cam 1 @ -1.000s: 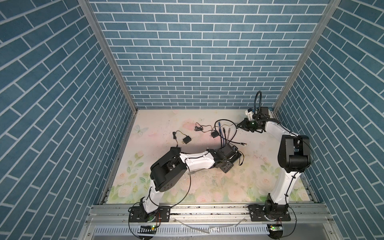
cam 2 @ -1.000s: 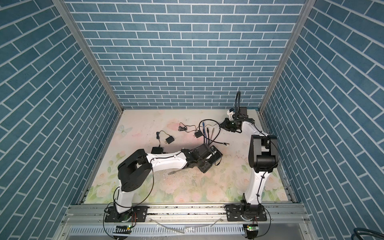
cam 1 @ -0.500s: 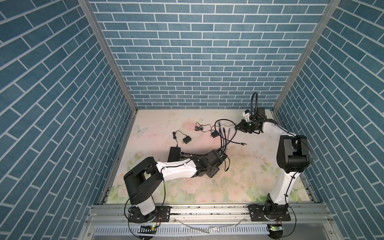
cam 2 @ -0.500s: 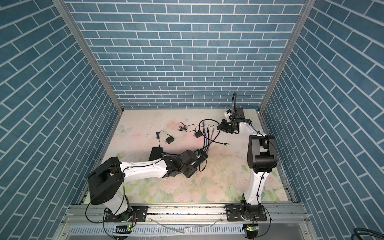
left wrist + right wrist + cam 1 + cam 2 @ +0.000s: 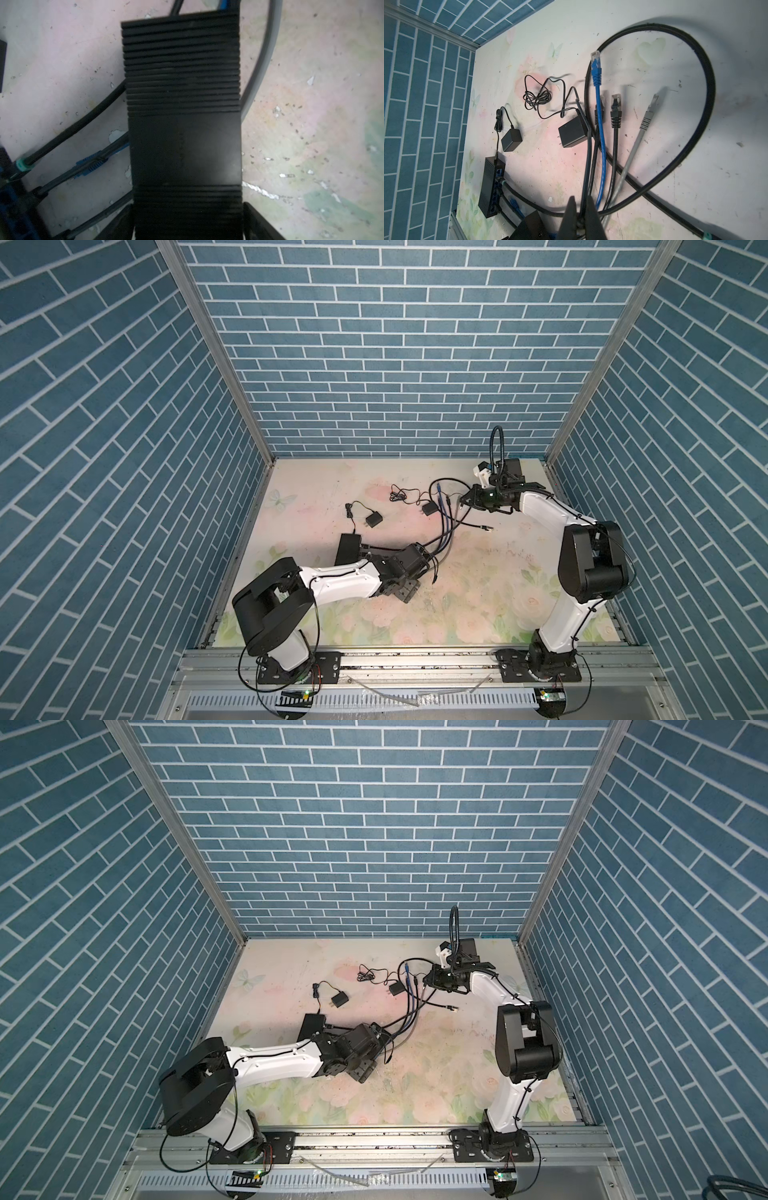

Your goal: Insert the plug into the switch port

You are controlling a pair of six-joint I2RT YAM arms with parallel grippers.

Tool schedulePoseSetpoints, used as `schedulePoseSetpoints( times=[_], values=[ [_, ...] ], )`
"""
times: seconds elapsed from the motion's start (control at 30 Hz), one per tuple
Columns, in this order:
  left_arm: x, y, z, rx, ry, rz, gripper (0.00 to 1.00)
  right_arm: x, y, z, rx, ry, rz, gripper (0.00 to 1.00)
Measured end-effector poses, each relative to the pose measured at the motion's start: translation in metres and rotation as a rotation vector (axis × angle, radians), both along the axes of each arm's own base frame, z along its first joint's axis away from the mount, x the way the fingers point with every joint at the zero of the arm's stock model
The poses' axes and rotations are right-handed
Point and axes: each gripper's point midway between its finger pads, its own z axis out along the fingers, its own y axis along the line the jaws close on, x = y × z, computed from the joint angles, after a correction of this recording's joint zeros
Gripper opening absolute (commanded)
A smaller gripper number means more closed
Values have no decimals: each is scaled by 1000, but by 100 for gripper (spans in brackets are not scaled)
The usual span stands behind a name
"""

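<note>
A black ribbed switch (image 5: 182, 104) lies flat on the table between the fingers (image 5: 252, 216) of my left gripper (image 5: 187, 205). The jaws stand open, with thin slivers of gap on both sides. A second black switch (image 5: 348, 549) lies just left of it, its port row (image 5: 497, 182) holding several cables. My right gripper (image 5: 580, 199) hovers at the back right and is shut on a thin black cable (image 5: 586, 166). I cannot make out that cable's plug between the fingers. Loose blue (image 5: 596, 62), black (image 5: 616, 104) and grey (image 5: 652, 104) plugs lie just beyond.
Two black power adapters (image 5: 511, 140) (image 5: 574, 133) with thin tangled leads lie at the back middle. A thick black cable loop (image 5: 695, 52) circles the loose plugs. Another black cable end (image 5: 488, 527) rests right of the bundle. Blue brick walls close in three sides.
My left arm swung its elbow left and drew the ribbed switch leftward, close to the other switch. Its jaws have widened. The right gripper shifted slightly left and nearer with the cable.
</note>
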Motion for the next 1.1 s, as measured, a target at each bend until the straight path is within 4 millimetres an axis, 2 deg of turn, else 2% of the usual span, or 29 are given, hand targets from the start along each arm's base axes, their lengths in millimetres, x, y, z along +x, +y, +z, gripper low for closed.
schedulePoseSetpoints(
  times=[0.13,0.3,0.53,0.63,0.73,0.87,1.1],
  values=[
    [2,5,-2,-18,54,34,96,-4,2,-5,-4,12,5,0],
    [15,4,9,-69,82,78,96,-10,1,-12,-9,31,6,0],
    [39,-22,31,-137,77,78,94,-16,3,-8,-4,12,12,0],
    [45,-33,25,-127,100,66,93,-19,5,-8,-2,6,18,0],
    [47,-37,10,-89,134,65,91,-23,8,-10,-1,5,27,0],
    [46,-35,-4,-39,167,71,84,-28,11,-13,2,13,33,0],
    [47,-34,-4,-31,169,79,63,-33,19,-6,22,-6,44,0]
  ],
)
